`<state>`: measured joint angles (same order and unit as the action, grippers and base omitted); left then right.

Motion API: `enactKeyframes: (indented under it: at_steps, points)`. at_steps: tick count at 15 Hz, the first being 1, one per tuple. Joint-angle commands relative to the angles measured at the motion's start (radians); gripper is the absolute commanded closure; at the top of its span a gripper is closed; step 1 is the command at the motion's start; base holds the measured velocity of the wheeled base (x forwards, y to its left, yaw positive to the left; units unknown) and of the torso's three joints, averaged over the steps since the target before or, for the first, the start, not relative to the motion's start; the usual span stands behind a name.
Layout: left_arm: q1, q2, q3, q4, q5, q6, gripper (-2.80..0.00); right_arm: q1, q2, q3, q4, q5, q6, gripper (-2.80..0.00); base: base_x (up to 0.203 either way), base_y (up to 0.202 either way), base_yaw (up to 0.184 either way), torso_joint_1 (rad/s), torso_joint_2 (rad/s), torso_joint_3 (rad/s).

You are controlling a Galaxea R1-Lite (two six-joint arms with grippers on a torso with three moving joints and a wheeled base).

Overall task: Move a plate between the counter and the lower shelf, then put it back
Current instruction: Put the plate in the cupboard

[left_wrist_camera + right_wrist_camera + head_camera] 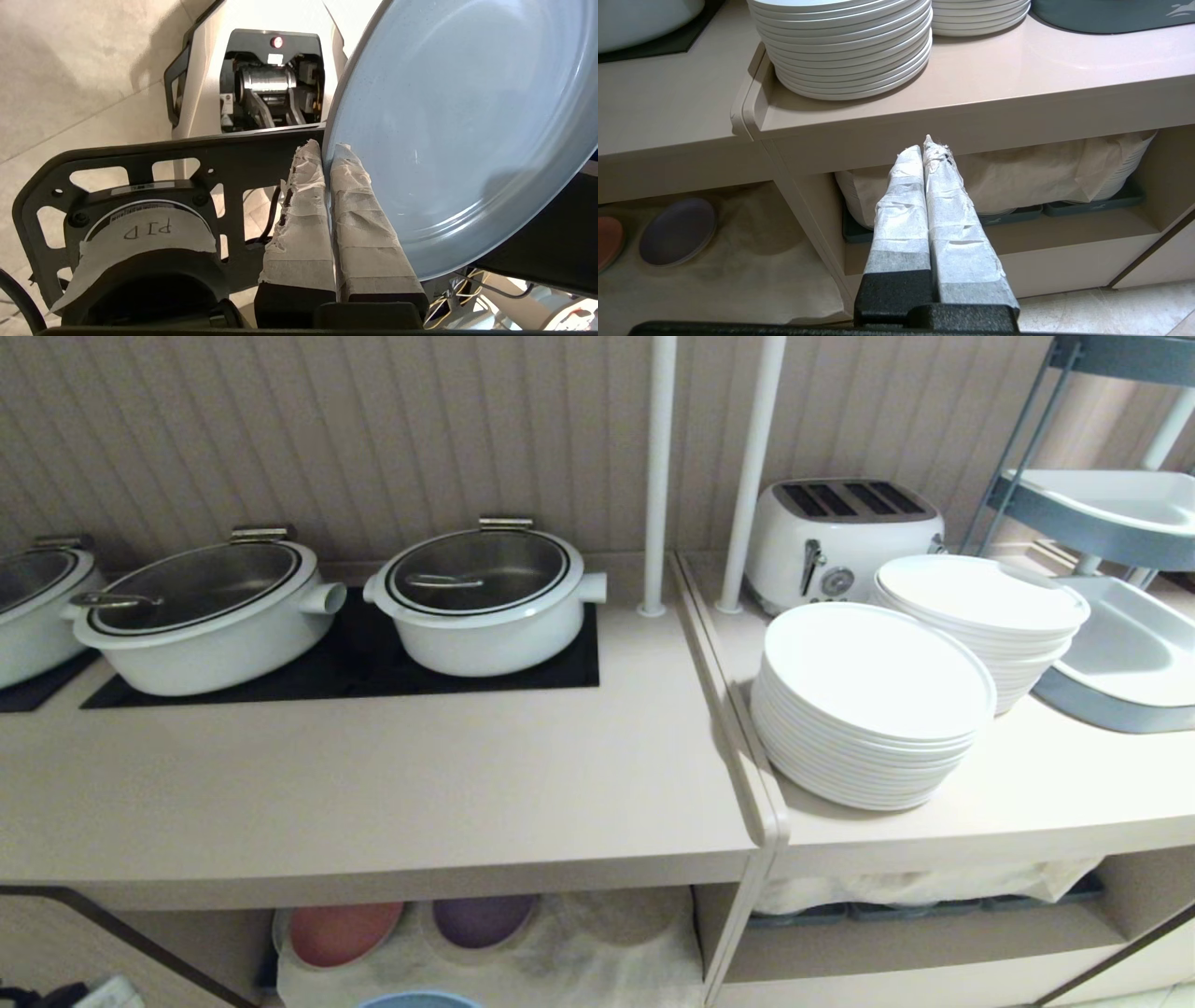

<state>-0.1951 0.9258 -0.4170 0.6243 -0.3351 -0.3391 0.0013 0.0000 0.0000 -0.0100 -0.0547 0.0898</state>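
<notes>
Mid-transfer: my left gripper (327, 154) has its taped fingers (359, 214) clamped on the rim of the round glossy light-blue plate (458, 130), carried below the beige counter's (373, 784) front edge, resting neither there nor on the cloth-lined lower shelf (560, 952); right gripper (927, 149) idle, fingers together.

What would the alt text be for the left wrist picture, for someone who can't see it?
The left gripper, its two tape-wrapped fingers shut on the rim of the light-blue plate, holds the plate up on edge. Behind them are parts of the robot's own body and a pale tiled floor.

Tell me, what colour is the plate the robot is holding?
Light blue; the plate shows best in the left wrist view.
</notes>
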Motion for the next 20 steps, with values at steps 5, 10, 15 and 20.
enactKeyframes:
  at_steps: [5,10,15,20]
  points:
    - [0.000,0.032,-0.003,-0.015,-0.001,-0.003,0.00,0.000,0.001,0.000,-0.001,-0.001,0.001,0.00,0.000,0.000,0.000,-0.014,0.02,0.019]
    - [0.000,0.031,0.000,-0.015,-0.001,-0.003,0.00,0.000,0.000,0.000,-0.001,-0.001,0.001,0.00,0.000,0.000,0.000,-0.125,0.27,0.138]
    - [0.000,0.031,0.001,-0.015,-0.001,-0.003,0.00,0.000,0.000,0.000,-0.001,-0.001,0.001,0.00,0.000,0.000,0.000,-0.143,0.31,0.151]
    - [0.000,0.031,0.001,-0.014,-0.001,-0.003,0.00,0.000,0.000,0.000,-0.001,-0.001,0.001,0.00,0.000,0.000,0.000,-0.146,0.31,0.163]
